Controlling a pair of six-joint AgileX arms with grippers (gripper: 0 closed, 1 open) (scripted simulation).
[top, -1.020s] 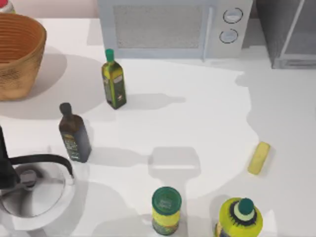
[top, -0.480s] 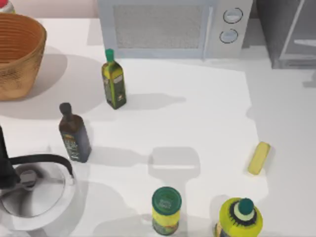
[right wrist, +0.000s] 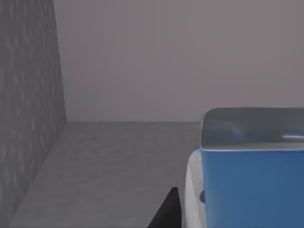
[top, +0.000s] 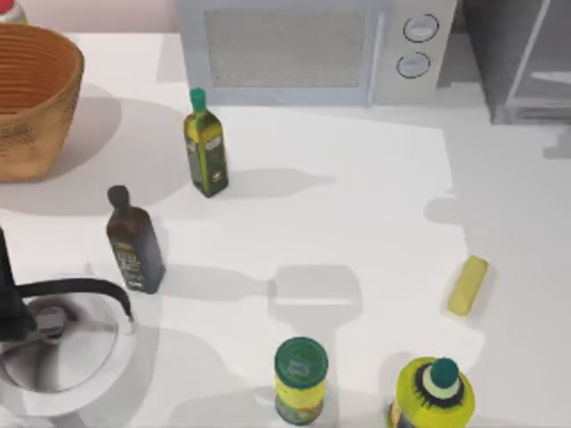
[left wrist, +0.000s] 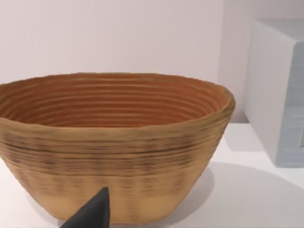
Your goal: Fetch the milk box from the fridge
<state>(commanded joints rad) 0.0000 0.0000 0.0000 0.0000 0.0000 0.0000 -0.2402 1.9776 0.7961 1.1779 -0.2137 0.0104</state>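
Note:
The milk box (right wrist: pixel 251 185), a bright-blue carton with a grey top, stands on the grey floor inside the fridge (right wrist: pixel 28 95), very close in the right wrist view. One dark fingertip (right wrist: pixel 167 213) of my right gripper shows just beside the carton. I cannot tell whether it touches the carton. In the top view the fridge (top: pixel 504 62) is the dark grey cabinet at the back right corner. My left arm (top: pixel 7 294) is parked at the table's left edge. One of its fingertips (left wrist: pixel 92 213) points at the basket (left wrist: pixel 114 142).
A white microwave (top: pixel 303 49) stands at the back. A wicker basket (top: pixel 31 98) is back left. On the table are a green bottle (top: pixel 206 147), a dark bottle (top: pixel 134 241), a silver kettle (top: pixel 58 343), a green-lidded can (top: pixel 301 379), a yellow bottle (top: pixel 434 392) and a pale yellow block (top: pixel 467 285).
The shadow over the table's right side has drawn back toward the right and the fridge. The bottles, can and yellow block have not moved.

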